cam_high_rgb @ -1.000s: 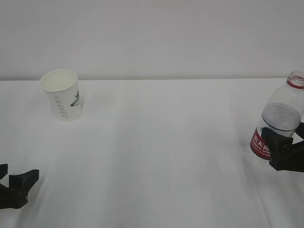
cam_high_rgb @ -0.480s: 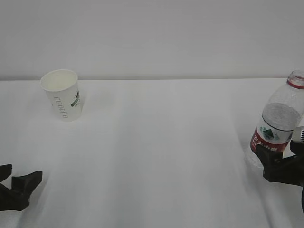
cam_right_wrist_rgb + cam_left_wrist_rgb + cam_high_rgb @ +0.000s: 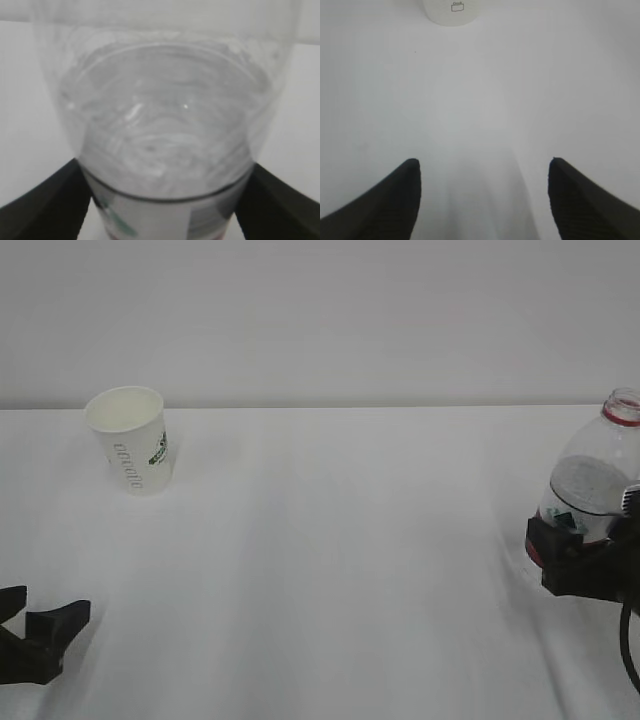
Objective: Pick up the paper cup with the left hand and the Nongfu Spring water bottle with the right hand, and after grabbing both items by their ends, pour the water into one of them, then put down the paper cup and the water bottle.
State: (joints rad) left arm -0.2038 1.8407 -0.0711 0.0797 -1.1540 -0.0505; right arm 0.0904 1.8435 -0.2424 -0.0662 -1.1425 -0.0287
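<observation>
Wide bare table (image 3: 330, 540) between tools.

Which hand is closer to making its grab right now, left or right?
Right. The right hand already straddles the clear ribbed plastic water bottle, fingers open at its label. The left hand is open too, with bare table between it and the white paper cup.

- The paper cup (image 3: 131, 438) carries grey lettering running down its side and a green-and-black logo; both are too small to read.
- The Nongfu Spring water bottle (image 3: 590, 490) shows only a sliver of red label with a green emblem; no characters are legible.
</observation>
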